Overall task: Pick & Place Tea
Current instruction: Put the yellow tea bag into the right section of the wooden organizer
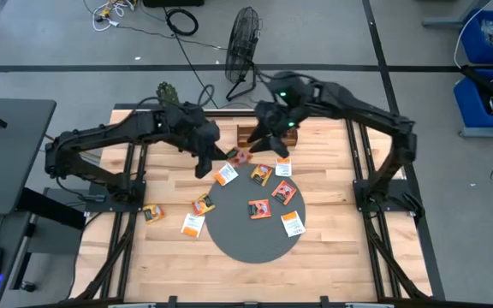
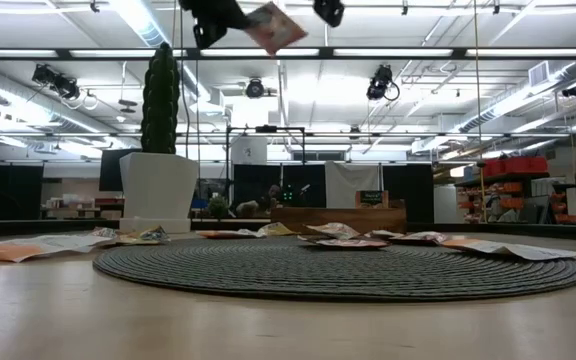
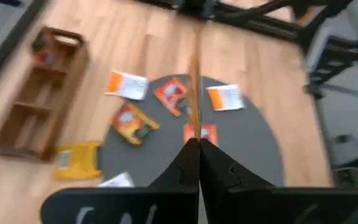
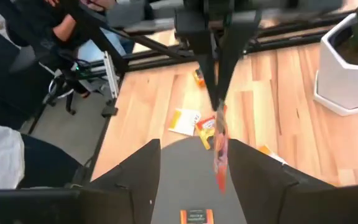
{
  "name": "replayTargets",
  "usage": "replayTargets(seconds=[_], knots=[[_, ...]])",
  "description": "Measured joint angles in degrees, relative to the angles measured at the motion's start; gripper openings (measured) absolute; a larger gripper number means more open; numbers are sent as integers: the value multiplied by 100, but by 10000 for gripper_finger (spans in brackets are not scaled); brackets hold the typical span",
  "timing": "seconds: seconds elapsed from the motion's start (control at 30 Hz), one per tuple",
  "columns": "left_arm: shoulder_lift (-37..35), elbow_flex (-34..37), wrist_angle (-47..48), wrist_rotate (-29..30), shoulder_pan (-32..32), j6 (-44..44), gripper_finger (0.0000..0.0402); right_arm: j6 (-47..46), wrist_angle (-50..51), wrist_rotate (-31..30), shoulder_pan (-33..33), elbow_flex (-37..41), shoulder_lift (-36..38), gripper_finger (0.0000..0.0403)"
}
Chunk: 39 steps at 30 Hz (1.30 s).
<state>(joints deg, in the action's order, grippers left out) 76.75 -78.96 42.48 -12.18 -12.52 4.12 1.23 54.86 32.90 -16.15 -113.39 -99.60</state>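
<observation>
Low view: my left gripper [image 2: 211, 22] pinches a sachet [image 2: 276, 27] high above the mat [image 2: 348, 272]; right gripper [image 4: 219, 180] gapes beside it. Light, floppy paper, I'd grip its edge.

Orange tea sachets [image 1: 258, 209], dark grey mat [image 1: 238, 239]

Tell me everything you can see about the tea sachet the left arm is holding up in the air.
The tea sachet is a small, flat, square paper packet, red-orange with a paler face. It hangs tilted, high above the round dark mat, clamped at one edge by the shut left pincer. The open right pincer brackets its other end; whether they touch is unclear. Nothing else touches it.
</observation>
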Motion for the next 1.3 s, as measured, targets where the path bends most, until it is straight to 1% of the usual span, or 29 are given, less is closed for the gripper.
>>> replayTargets(seconds=[0.07,0.17,0.23,0.37,0.57,0.7,0.9,1.17,1.3], knots=[[24,-148,392,207,47,-102,1,80,-27,-127,44,-137,-214,192],[69,-316,616,355,141,-186,1,217,-29,-370,100,-286,-446,192],[118,-328,979,412,181,-205,1,234,-42,-399,123,-350,-552,192],[290,-328,1357,504,299,-281,1,353,-192,-550,188,-425,-672,192],[511,-328,1392,552,464,-394,1,380,-195,-639,294,-404,-794,192],[576,-328,1382,576,480,-398,1,374,-161,-656,374,-395,-1003,192],[577,-328,1385,576,479,-396,1,357,-196,-660,500,-397,-1324,192],[577,-328,1372,574,479,-387,1,344,-229,-731,526,-394,-1447,192],[577,-328,1364,580,479,-387,1,343,-199,-793,526,-394,-1444,178]])
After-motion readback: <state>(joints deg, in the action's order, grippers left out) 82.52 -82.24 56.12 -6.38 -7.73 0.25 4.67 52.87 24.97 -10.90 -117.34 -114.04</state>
